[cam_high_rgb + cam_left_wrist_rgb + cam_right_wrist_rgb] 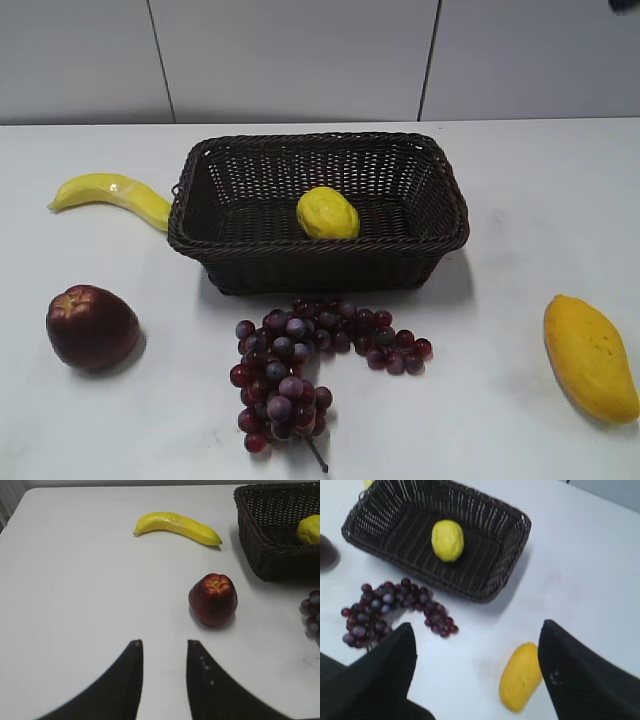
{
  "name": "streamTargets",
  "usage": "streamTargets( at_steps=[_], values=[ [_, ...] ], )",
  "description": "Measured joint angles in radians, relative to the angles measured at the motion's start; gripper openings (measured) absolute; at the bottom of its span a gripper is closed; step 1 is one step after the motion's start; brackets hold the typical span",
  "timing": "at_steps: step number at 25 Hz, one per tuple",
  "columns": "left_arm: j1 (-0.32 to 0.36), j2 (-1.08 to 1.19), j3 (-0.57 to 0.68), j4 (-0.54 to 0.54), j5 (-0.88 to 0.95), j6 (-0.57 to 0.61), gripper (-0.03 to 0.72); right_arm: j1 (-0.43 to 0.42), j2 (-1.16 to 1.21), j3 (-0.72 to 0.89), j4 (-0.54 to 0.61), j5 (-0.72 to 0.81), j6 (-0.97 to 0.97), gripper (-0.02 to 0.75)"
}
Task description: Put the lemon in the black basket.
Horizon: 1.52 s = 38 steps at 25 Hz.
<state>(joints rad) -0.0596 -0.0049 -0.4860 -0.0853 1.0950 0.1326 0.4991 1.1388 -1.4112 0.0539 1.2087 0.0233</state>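
Left to right, we find the left tool (162,652) released and empty over the worktop (75,580) near the apple (213,600); the lemon (327,213) lies inside the basket (250,255); the right tool (475,650) spread wide, empty. We judge placement done, nothing outstanding.

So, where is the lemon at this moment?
The lemon lies inside the black basket, on its floor near the front wall in the exterior view. The grapes lie on the table just in front of the basket.
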Motion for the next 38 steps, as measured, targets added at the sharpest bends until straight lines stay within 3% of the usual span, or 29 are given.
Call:
streamTargets(
  at_steps=[7, 16, 27, 38],
  values=[
    [0.000, 0.000, 0.000, 0.000, 0.000, 0.000, 0.237, 0.000, -0.465, 0.498, -0.003, 0.006, 0.003, 0.594],
    [0.000, 0.000, 0.000, 0.000, 0.000, 0.000, 0.237, 0.000, -0.935, 0.845, -0.027, 0.000, 0.007, 0.591],
    [0.000, 0.000, 0.000, 0.000, 0.000, 0.000, 0.236, 0.000, -1.026, 0.908, -0.047, -0.138, 0.007, 0.589],
    [0.000, 0.000, 0.000, 0.000, 0.000, 0.000, 0.236, 0.000, -1.026, 0.913, -0.047, -0.157, 0.006, 0.577]
  ],
)
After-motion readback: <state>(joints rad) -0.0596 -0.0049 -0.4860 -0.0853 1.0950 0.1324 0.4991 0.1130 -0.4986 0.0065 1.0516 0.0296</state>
